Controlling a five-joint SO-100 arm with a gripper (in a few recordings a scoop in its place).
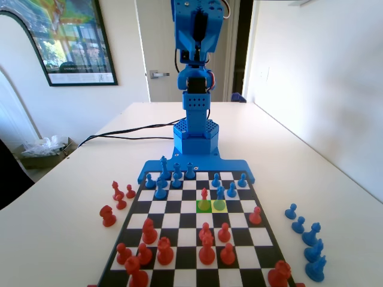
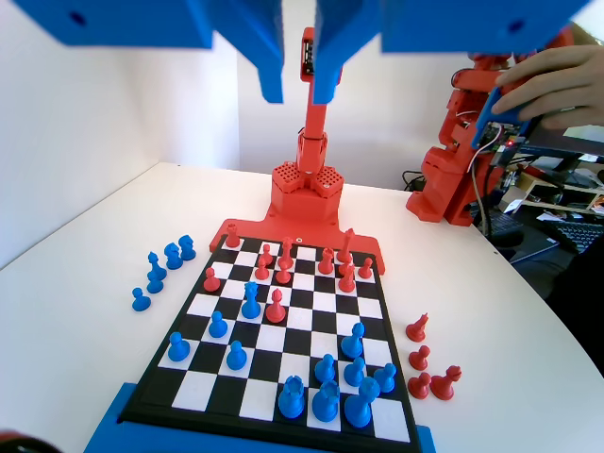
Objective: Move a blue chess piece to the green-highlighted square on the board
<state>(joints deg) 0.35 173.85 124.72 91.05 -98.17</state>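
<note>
**Overhead, the gripper hangs empty above a crowded board**

Fixed view: the blue chess piece [image 1: 220, 193] stands on the yellow square [image 1: 219, 205], just beside the green-highlighted square [image 1: 204, 205], which a red pawn [image 1: 204, 194] occupies. Blue pieces [image 1: 160, 190] crowd the board's [image 1: 187, 239] far rows; red pieces [image 1: 207, 251] fill the near ones. Captured blue pieces [image 1: 311, 234] lie on the table [image 1: 72, 197] at right.

Wrist view: the gripper [image 2: 298, 94] hangs high over the board [image 2: 198, 392], jaws slightly apart, nothing between them. The blue chess piece [image 2: 250, 301] stands just left of the red pawn [image 2: 275, 307].
</note>
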